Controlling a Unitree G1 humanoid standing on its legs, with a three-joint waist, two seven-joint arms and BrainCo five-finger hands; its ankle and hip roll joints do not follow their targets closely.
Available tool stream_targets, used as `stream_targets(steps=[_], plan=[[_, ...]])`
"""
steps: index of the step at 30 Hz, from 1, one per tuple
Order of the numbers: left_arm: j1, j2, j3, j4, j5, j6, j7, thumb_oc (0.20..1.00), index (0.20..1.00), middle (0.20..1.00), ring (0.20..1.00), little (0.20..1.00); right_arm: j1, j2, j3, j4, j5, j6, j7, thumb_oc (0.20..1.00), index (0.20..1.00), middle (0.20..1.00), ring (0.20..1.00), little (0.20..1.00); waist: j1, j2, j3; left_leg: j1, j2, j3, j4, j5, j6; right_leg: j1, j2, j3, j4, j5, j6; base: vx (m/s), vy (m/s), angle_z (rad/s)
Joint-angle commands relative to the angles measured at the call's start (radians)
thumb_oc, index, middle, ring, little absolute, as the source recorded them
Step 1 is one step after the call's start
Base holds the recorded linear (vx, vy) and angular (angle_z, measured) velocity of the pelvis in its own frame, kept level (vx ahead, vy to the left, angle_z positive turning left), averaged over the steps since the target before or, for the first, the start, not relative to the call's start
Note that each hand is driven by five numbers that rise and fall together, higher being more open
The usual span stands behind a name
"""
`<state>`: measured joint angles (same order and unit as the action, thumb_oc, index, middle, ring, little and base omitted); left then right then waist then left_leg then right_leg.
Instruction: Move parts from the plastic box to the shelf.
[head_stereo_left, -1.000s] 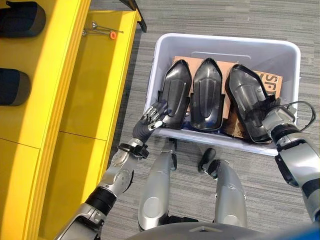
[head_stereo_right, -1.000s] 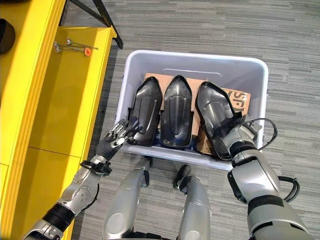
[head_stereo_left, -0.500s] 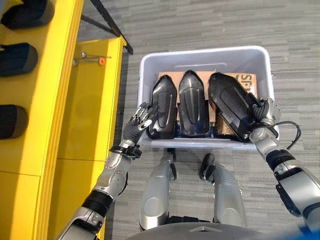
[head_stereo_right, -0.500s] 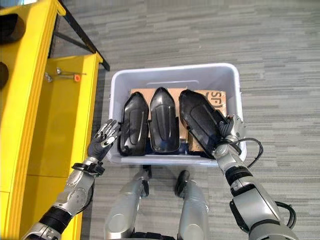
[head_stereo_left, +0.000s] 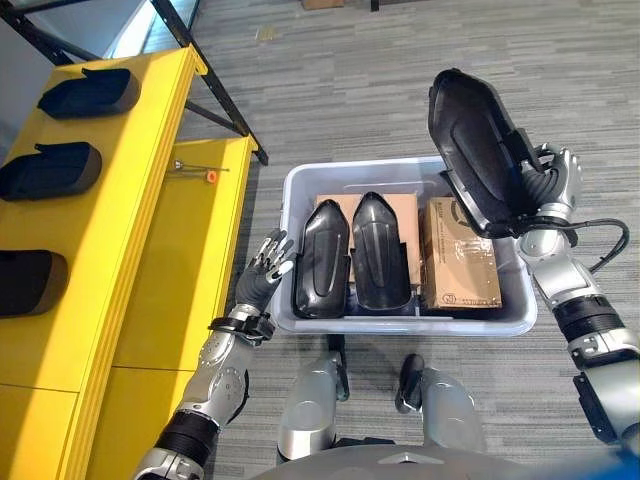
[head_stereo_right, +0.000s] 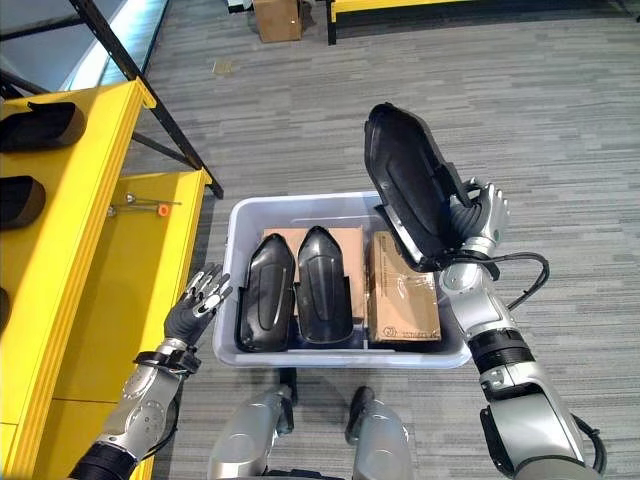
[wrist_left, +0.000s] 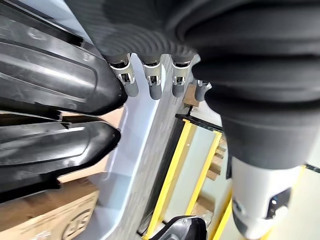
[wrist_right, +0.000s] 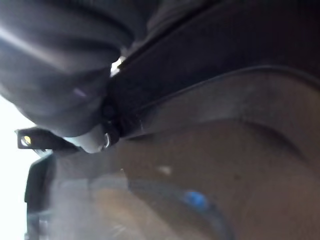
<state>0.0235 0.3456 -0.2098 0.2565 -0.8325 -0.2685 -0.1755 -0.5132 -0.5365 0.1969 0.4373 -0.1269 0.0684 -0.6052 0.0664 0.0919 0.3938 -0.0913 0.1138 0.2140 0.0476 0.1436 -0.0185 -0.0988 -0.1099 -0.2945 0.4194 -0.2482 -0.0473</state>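
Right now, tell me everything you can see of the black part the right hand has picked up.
The lifted black part is a long moulded shell, plastic by its look, glossy, with a rounded pointed tip and raised rims. It hangs tilted above the plastic box, tip up and away from the robot, clear of the cardboard box below. The right hand grips its lower end; nothing else touches it.
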Motion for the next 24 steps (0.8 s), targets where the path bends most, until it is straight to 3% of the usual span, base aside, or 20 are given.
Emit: stream_targets(steps=[1, 8, 10, 12, 13, 15, 21, 24], plan=[[0.028, -0.007, 0.013, -0.048, 0.042, -0.039, 0.023, 1.0, 1.0, 1.0, 1.0, 1.0, -0.021, 0.004, -0.003, -0.026, 0.055, -0.069, 0.069, 0.2, 0.2, 0.2, 0.2, 0.2, 0.011, -0.045, -0.057, 0.026, 0.052, -0.033, 0.056, -0.066, -0.066, 0.062, 0.004, -0.007, -0.154, 0.13, 0.032, 0.05, -0.054, -0.04], [0.071, -0.025, 0.045, -0.029, 0.085, -0.033, 0.032, 1.0, 1.0, 1.0, 1.0, 1.0, -0.004, 0.083, 0.051, -0.058, 0.13, -0.071, 0.219, 0.2, 0.2, 0.2, 0.2, 0.2, 0.031, -0.041, -0.074, 0.034, 0.071, -0.031, 0.052, -0.028, -0.081, 0.108, 0.015, -0.034, -0.161, 0.121, 0.021, 0.0, -0.054, 0.02], [0.08, -0.031, 0.05, -0.026, 0.092, -0.028, 0.018, 1.0, 1.0, 1.0, 1.0, 1.0, 0.021, 0.109, 0.062, -0.085, 0.143, -0.067, 0.238, 0.2, 0.2, 0.2, 0.2, 0.2, 0.026, -0.037, -0.075, 0.039, 0.096, 0.027, 0.045, -0.003, -0.092, 0.13, 0.008, -0.067, -0.171, 0.123, 0.023, -0.03, -0.024, 0.14], [0.084, -0.032, 0.056, -0.022, 0.091, -0.02, -0.008, 1.0, 1.0, 1.0, 1.0, 1.0, 0.052, 0.123, 0.07, -0.117, 0.173, -0.063, 0.237, 0.2, 0.2, 0.2, 0.2, 0.2, 0.008, -0.034, -0.075, 0.064, 0.122, 0.128, 0.029, 0.01, -0.1, 0.152, -0.008, -0.117, -0.179, 0.123, 0.029, -0.04, -0.012, 0.42], [0.085, -0.031, 0.057, -0.017, 0.088, -0.016, -0.021, 1.0, 1.0, 1.0, 1.0, 1.0, 0.072, 0.13, 0.073, -0.134, 0.18, -0.063, 0.24, 0.2, 0.2, 0.2, 0.2, 0.2, -0.003, -0.04, -0.079, 0.082, 0.127, 0.16, 0.028, 0.009, -0.119, 0.166, -0.022, -0.128, -0.18, 0.109, 0.044, -0.03, -0.003, 0.72], [0.084, -0.034, 0.06, -0.004, 0.092, -0.02, -0.032, 1.0, 1.0, 1.0, 1.0, 1.0, 0.092, 0.145, 0.093, -0.145, 0.196, -0.07, 0.243, 0.2, 0.2, 0.2, 0.2, 0.2, -0.014, -0.042, -0.087, 0.101, 0.146, 0.211, 0.035, 0.007, -0.119, 0.17, -0.039, -0.157, -0.188, 0.12, 0.049, -0.08, 0.032, 1.07], [0.072, -0.027, 0.055, 0.005, 0.099, -0.043, -0.063, 1.0, 1.0, 1.0, 1.0, 1.0, 0.11, 0.18, 0.139, -0.14, 0.349, -0.043, 0.36, 0.2, 0.2, 0.2, 0.2, 0.2, -0.021, -0.08, -0.129, 0.164, 0.197, 0.25, 0.187, -0.01, -0.12, 0.161, -0.068, -0.207, -0.226, 0.159, 0.043, -0.15, 0.088, 0.6], [0.062, -0.022, 0.053, 0.003, 0.111, -0.034, -0.073, 1.0, 1.0, 1.0, 1.0, 1.0, 0.122, 0.18, 0.141, -0.146, 0.379, -0.036, 0.371, 0.2, 0.2, 0.2, 0.2, 0.2, -0.027, -0.079, -0.157, 0.206, 0.183, 0.277, 0.158, -0.029, -0.115, 0.151, -0.076, -0.237, -0.227, 0.167, 0.053, -0.11, 0.228, 1.08]])
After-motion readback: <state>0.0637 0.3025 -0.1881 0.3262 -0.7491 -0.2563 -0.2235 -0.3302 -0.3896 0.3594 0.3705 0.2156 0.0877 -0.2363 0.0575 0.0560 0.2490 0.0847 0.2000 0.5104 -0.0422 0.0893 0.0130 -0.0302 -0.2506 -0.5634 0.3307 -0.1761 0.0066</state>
